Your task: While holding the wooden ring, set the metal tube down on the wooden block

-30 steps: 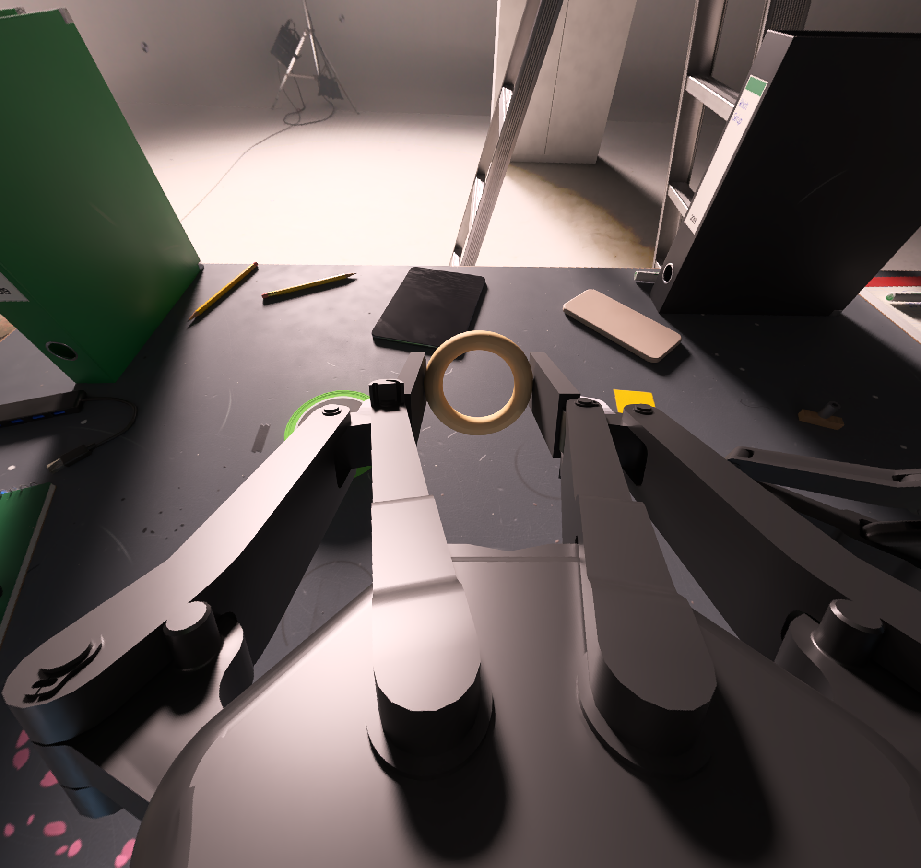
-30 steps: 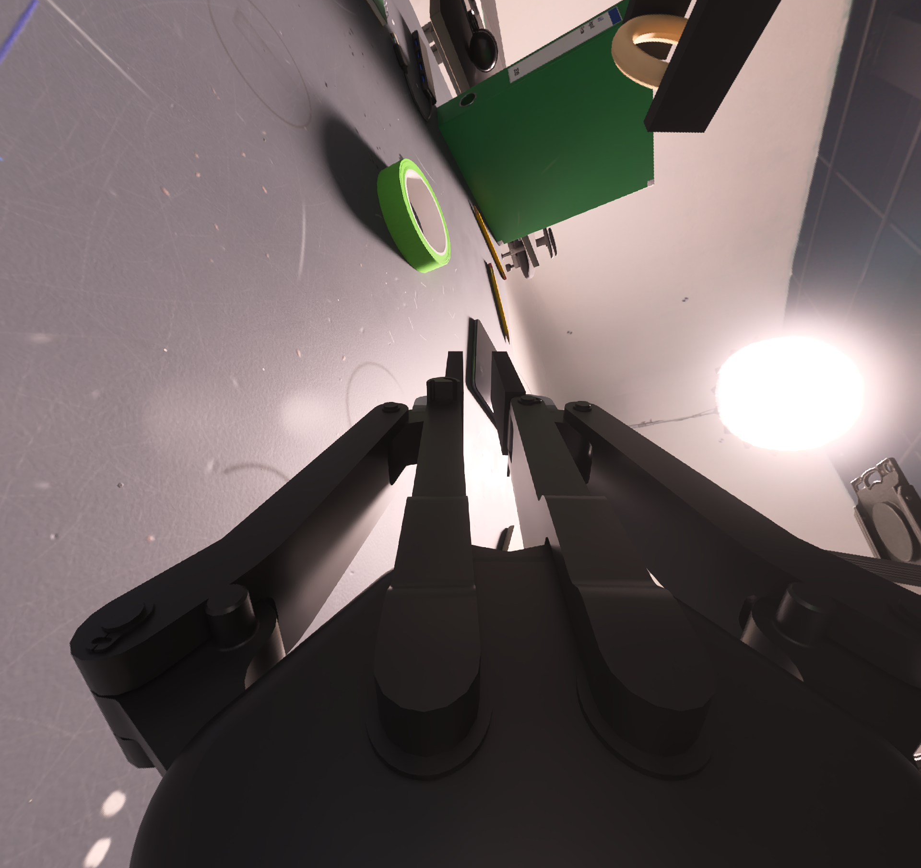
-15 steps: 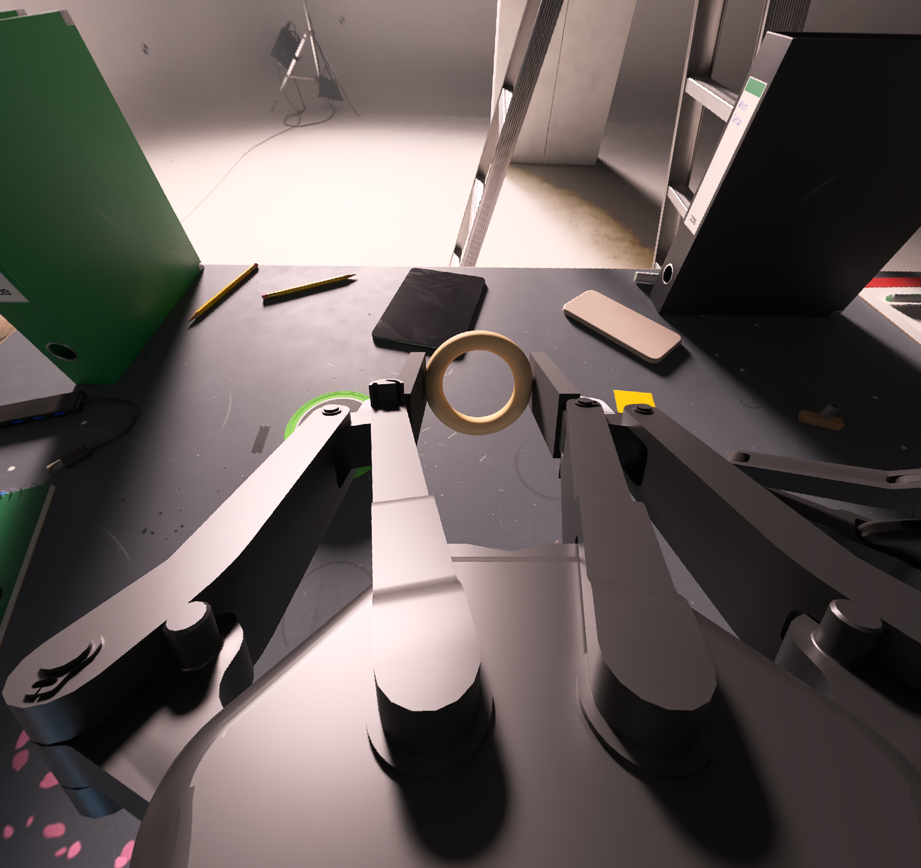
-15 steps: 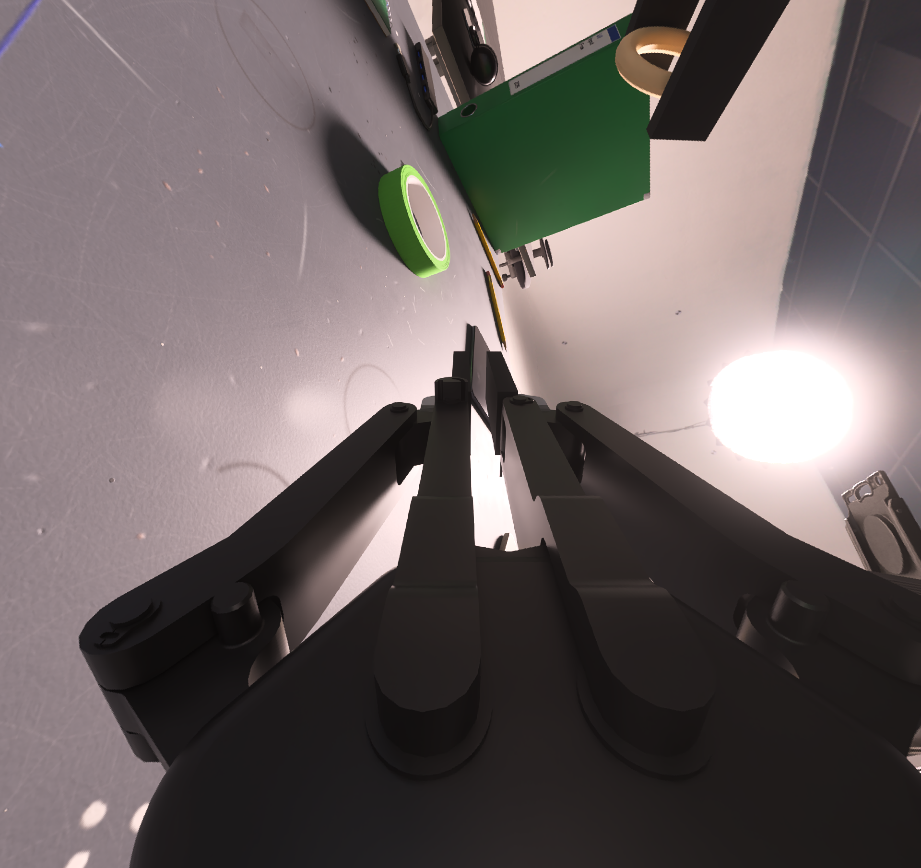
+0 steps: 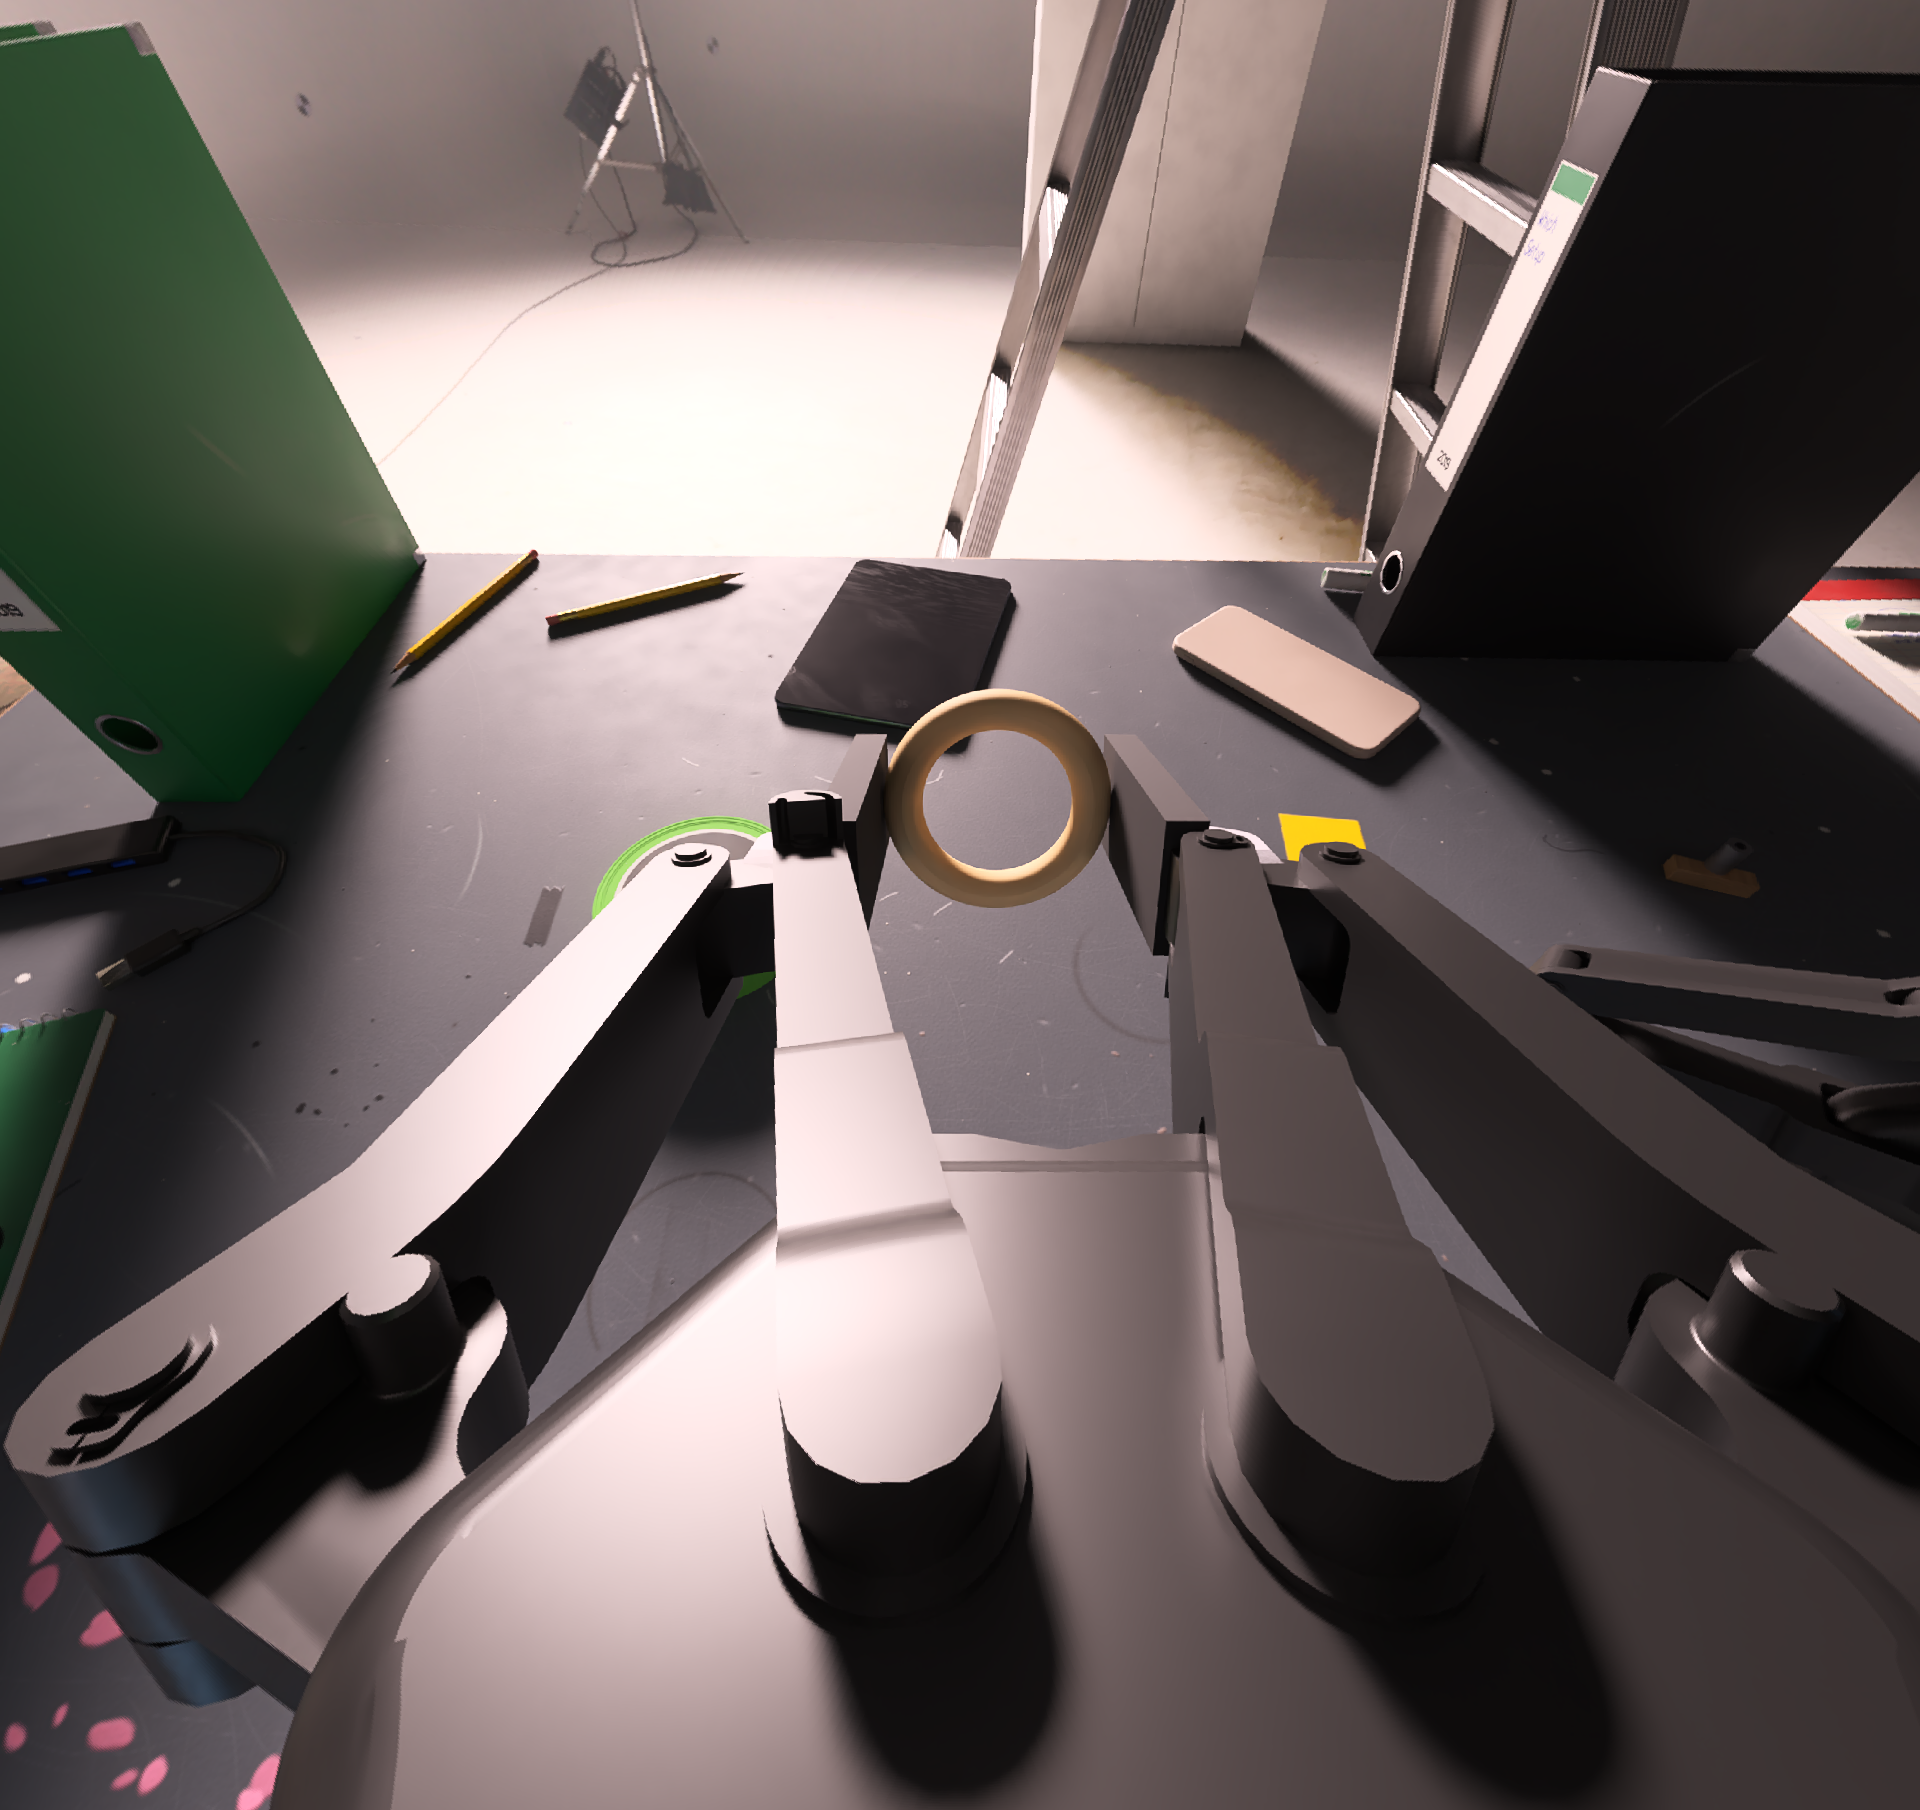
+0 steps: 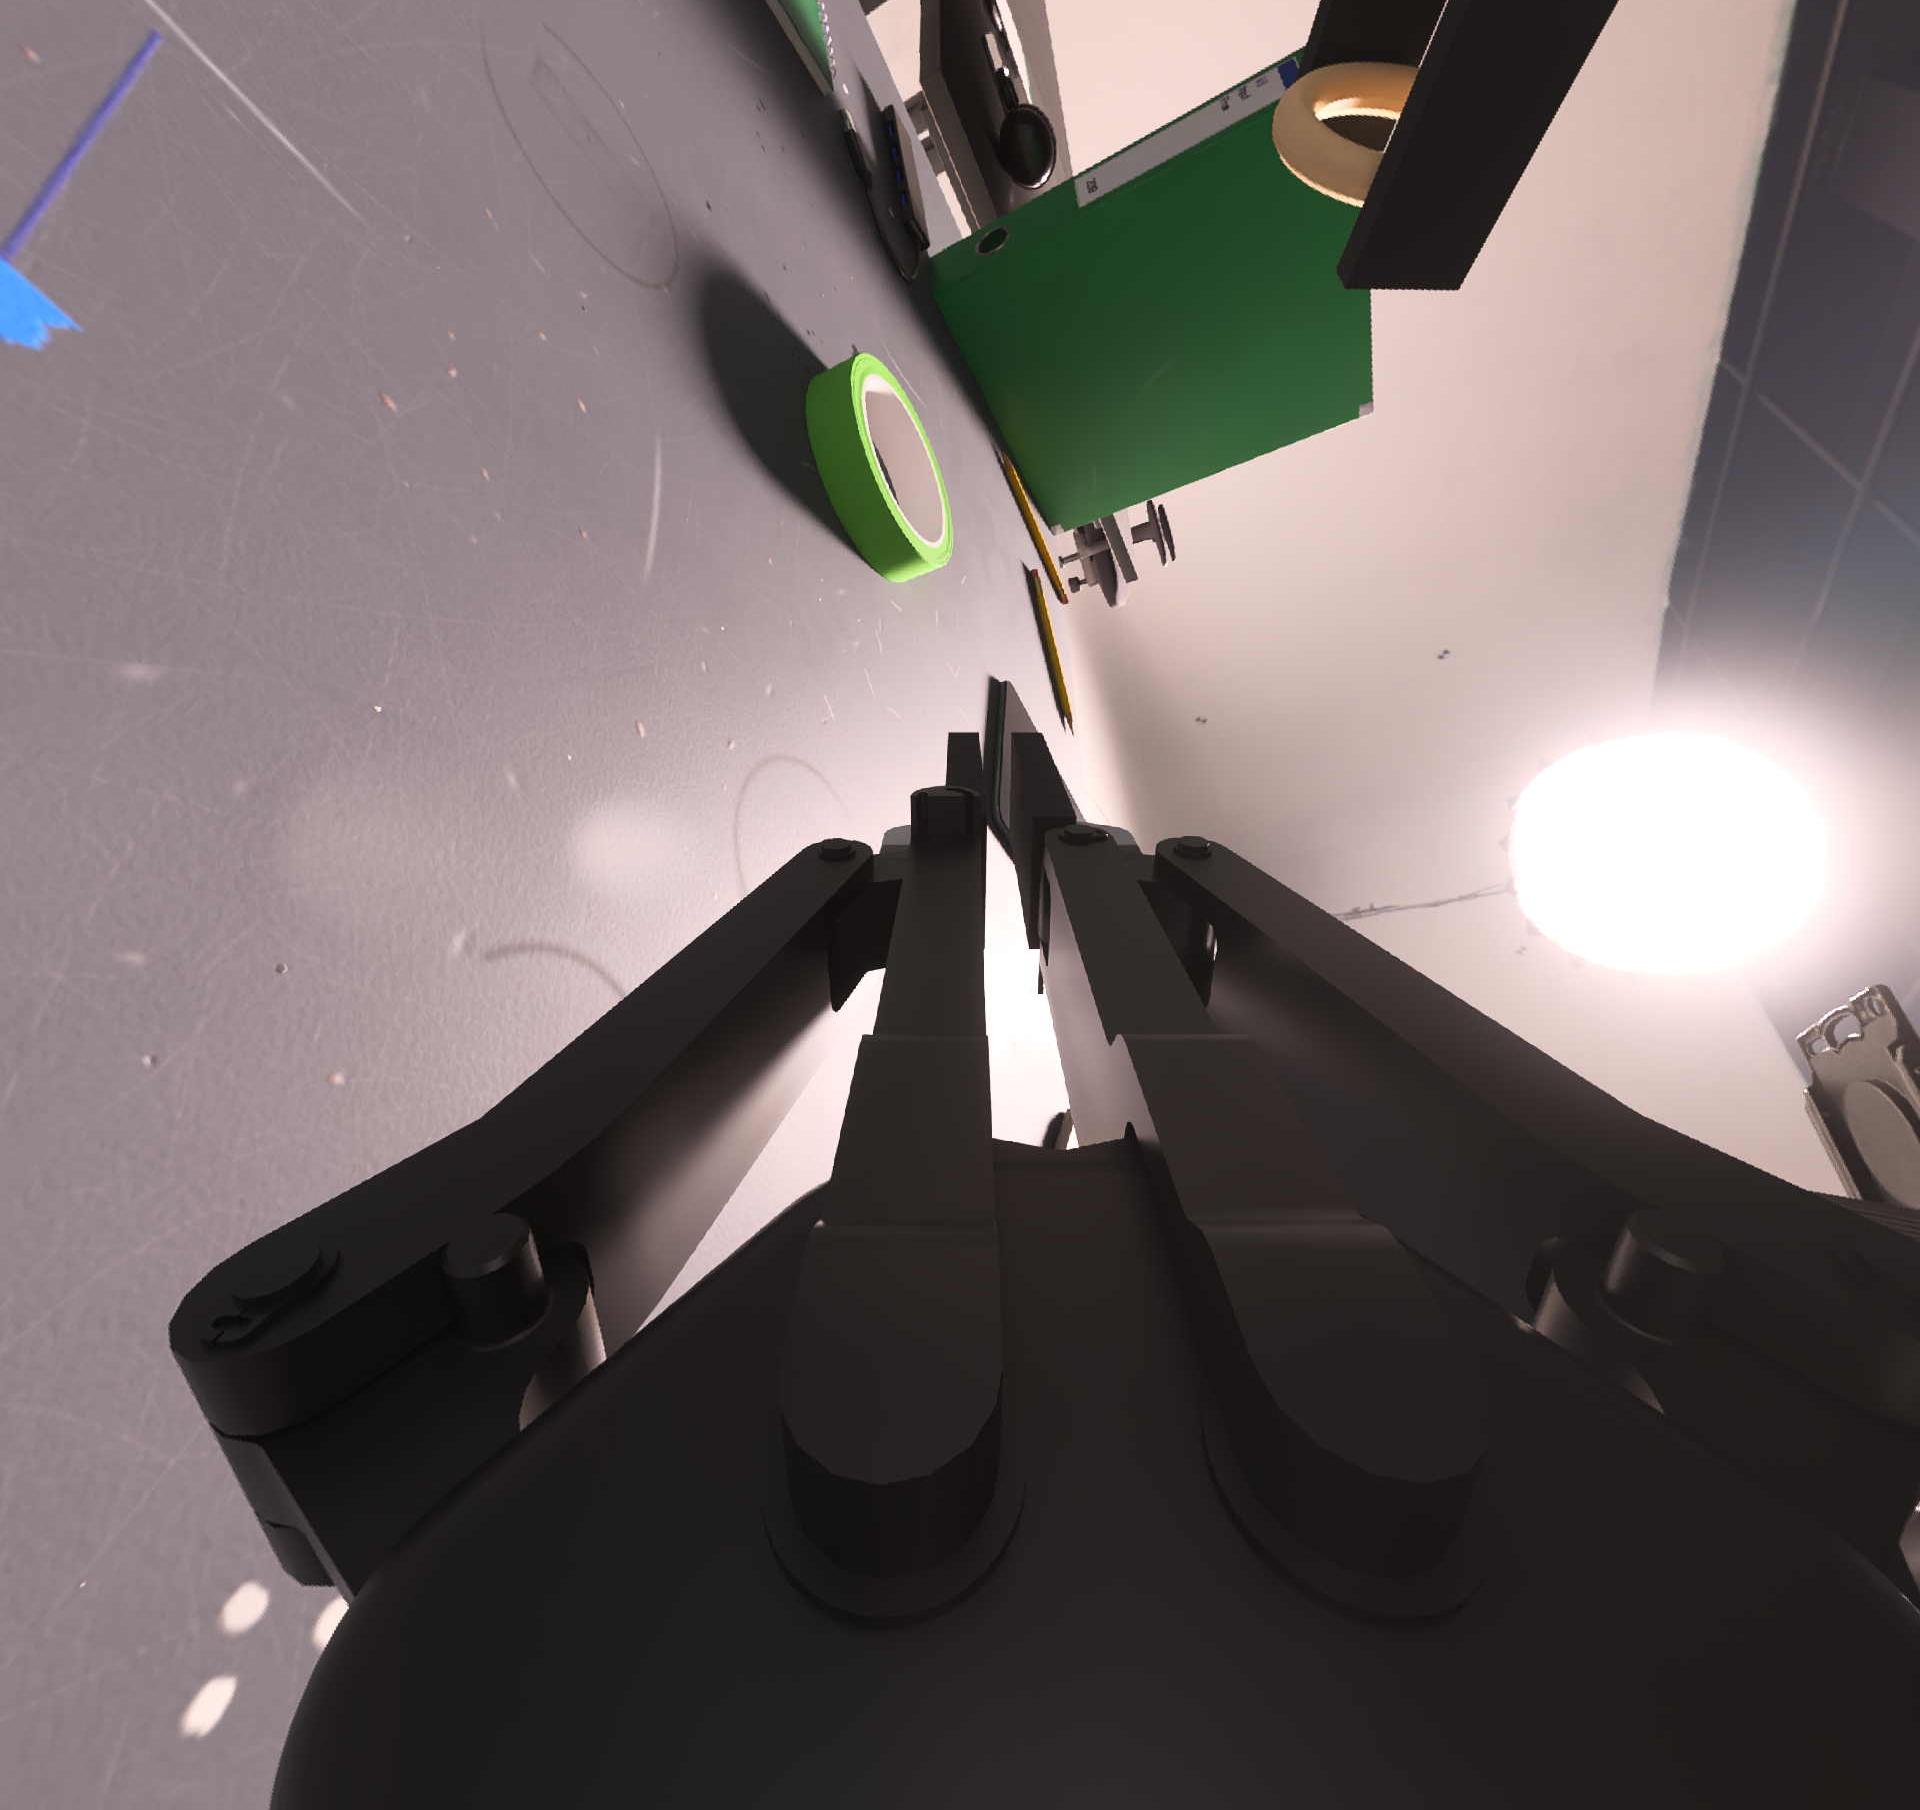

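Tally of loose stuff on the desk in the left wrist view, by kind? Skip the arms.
Binders: 2 (green, black)
Pencils: 2 ()
Phones: 1 (beige)
Tablets: 1 (black)
Tape rolls: 1
Wooden rings: 1, held off the desk by the left gripper
Total: 8 of these kinds, plus other items

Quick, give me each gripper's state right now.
Left gripper: shut on the wooden ring, held above the table.
Right gripper: shut, nothing visible between its fingers.

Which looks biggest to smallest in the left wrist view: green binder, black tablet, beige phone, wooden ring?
1. green binder, by far.
2. black tablet, then beige phone.
3. wooden ring, though held up nearer the camera, so inflated.
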{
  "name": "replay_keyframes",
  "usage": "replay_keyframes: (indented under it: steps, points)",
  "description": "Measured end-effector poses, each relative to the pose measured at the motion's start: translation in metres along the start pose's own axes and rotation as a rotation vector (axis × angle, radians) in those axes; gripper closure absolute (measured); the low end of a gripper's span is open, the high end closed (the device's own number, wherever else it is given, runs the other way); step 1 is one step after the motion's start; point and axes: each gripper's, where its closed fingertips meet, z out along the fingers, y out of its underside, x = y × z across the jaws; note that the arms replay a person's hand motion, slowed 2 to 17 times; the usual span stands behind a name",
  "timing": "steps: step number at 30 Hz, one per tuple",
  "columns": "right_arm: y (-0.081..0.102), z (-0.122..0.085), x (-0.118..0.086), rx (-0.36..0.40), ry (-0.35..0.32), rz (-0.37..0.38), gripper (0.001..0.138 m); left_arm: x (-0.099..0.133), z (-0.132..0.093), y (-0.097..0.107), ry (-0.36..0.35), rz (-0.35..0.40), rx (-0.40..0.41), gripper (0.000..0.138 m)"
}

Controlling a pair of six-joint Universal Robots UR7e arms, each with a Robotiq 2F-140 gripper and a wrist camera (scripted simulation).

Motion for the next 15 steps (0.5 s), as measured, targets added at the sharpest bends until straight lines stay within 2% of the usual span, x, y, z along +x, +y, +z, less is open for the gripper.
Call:
replay_keyframes:
  steps: [15]
  points:
    - [-0.003,-0.018,-0.006,-0.006,-0.044,-0.008,0.133,0.000,0.000,0.000,0.000,0.000,0.000,0.084]
